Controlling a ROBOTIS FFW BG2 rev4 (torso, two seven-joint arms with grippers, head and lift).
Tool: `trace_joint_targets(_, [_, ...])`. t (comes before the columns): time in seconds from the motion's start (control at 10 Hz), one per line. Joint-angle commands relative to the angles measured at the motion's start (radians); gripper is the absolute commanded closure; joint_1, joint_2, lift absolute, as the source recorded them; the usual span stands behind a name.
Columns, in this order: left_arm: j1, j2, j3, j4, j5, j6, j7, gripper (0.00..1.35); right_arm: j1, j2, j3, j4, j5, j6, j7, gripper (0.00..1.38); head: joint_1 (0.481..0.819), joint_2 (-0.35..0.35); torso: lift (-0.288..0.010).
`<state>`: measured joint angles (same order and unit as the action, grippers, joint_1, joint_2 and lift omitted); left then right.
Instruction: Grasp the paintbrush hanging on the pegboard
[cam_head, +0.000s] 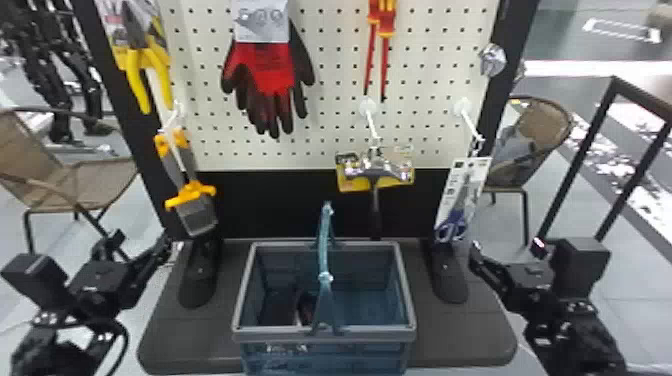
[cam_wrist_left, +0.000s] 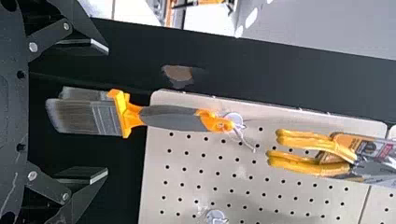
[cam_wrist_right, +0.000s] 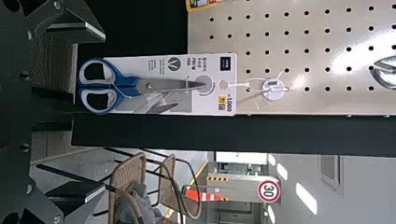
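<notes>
Paintbrush hangs bristles-down from hook at lower left corner of pegboard. Left gripper spread wide, facing it, not touching. Likely light; stiff handle, soft bristles, free to swing. Grip grey handle, not bristles. Right gripper wide too, facing scissors.

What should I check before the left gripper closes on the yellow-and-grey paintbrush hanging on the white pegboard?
1. Left gripper open: ok.
2. Yellow-and-grey paintbrush hanging on its white hook: ok.
3. Brush lined up between the left fingers, left wrist view: ok.
4. Fingers far enough forward to enclose the brush: cannot tell.
5. Right gripper open, by the blue-handled scissors, apart from the brush: ok.
</notes>
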<state>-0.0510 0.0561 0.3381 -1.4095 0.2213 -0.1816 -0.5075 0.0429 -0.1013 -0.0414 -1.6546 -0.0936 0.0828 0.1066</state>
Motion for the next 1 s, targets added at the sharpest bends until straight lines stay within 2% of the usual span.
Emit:
trace_joint_targets(0.0, [-0.078, 0.048, -0.005, 0.104, 0.036, -0.019, -0.045, 0.36, 0.000, 0.000, 0.001, -0.001, 0.002, 0.000, 0.004, 0.17, 0.549, 0.000, -0.100])
trace_joint_targets(0.1, [-0.124, 0.079, -0.028, 0.155, 0.064, -0.016, -0.077, 0.36, -0.002, 0.000, 0.003, -0.002, 0.003, 0.000, 0.010, 0.17, 0.549, 0.000, -0.100])
trace_joint_targets(0.2, [-0.164, 0.099, -0.042, 0.176, 0.053, -0.004, -0.092, 0.36, -0.003, 0.002, 0.005, -0.002, 0.005, 0.000, 0.013, 0.17, 0.549, 0.000, -0.100])
trace_joint_targets(0.3, [-0.207, 0.108, -0.047, 0.205, 0.046, 0.016, -0.112, 0.36, -0.003, 0.005, 0.005, -0.001, 0.006, 0.000, 0.016, 0.17, 0.549, 0.000, -0.100])
trace_joint_targets(0.4, [-0.251, 0.110, -0.042, 0.238, 0.029, 0.040, -0.144, 0.36, -0.006, 0.006, 0.005, -0.001, 0.006, 0.000, 0.021, 0.17, 0.549, 0.000, -0.100])
trace_joint_targets(0.6, [-0.299, 0.103, -0.037, 0.253, -0.023, 0.070, -0.140, 0.36, -0.011, 0.008, 0.005, 0.004, 0.008, -0.005, 0.028, 0.17, 0.549, 0.000, -0.100])
trace_joint_targets(0.8, [-0.343, 0.103, -0.045, 0.265, -0.068, 0.129, -0.141, 0.26, -0.015, 0.008, 0.005, 0.010, 0.008, -0.006, 0.041, 0.17, 0.549, 0.000, -0.100])
trace_joint_targets(0.9, [-0.362, 0.107, -0.048, 0.287, -0.074, 0.129, -0.141, 0.30, -0.017, 0.009, 0.005, 0.010, 0.008, -0.006, 0.044, 0.17, 0.549, 0.000, -0.100])
